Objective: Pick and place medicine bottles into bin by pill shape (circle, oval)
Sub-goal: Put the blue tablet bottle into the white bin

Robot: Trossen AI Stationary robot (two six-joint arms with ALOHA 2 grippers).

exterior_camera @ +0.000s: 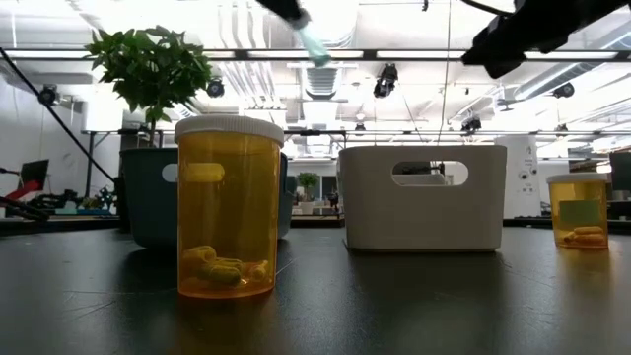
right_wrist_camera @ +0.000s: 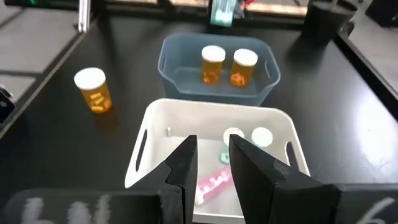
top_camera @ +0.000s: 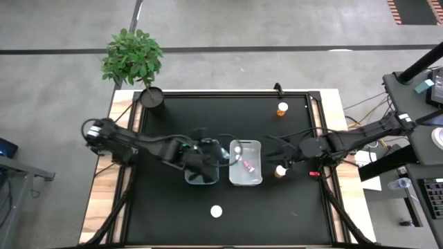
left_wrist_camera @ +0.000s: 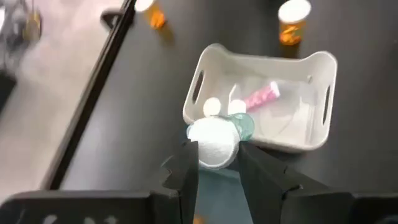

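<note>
The left gripper [left_wrist_camera: 216,163] is clamped on a small teal bottle [left_wrist_camera: 214,142] with a white cap, held in the air between the blue bin [top_camera: 201,176] and the white bin [top_camera: 246,146], just above the white bin's near rim. The right gripper [right_wrist_camera: 212,163] hovers over the white bin's other side, its fingers narrowly parted and holding nothing. Inside the white bin lie a pink bottle [right_wrist_camera: 213,183] and two white-capped bottles. Two orange bottles [right_wrist_camera: 228,65] stand in the blue bin. Other orange bottles stand loose on the black table [top_camera: 173,214].
</note>
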